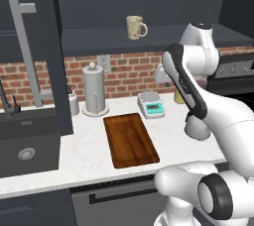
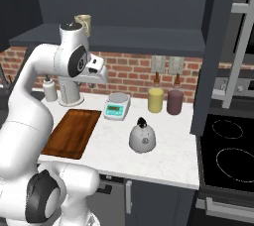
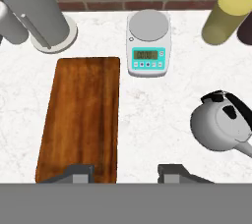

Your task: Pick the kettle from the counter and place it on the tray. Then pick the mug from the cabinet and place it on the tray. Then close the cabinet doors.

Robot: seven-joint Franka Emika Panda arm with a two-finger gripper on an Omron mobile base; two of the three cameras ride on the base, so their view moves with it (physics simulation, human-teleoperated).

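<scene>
The silver-grey kettle (image 2: 142, 137) (image 3: 221, 127) stands on the white counter (image 2: 111, 145), to the right of the dark wooden tray (image 2: 72, 132) (image 1: 130, 140) (image 3: 81, 115). My gripper (image 3: 125, 173) hangs high over the counter, looking down. It is open with nothing between its fingertips, which sit over the tray's near right corner and the bare marble beside it, left of the kettle. The cream mug (image 1: 135, 27) stands on the shelf of the dark cabinet (image 1: 114, 39). Both cabinet doors (image 1: 47, 46) (image 2: 216, 51) are swung open.
A paper-towel holder (image 1: 94, 91) and a small scale (image 1: 151, 103) (image 3: 147, 46) stand behind the tray. A yellow canister (image 2: 155, 99) and a maroon canister (image 2: 174, 102) are by the brick wall. The sink (image 1: 25, 145) lies left, the stove (image 2: 228, 150) right.
</scene>
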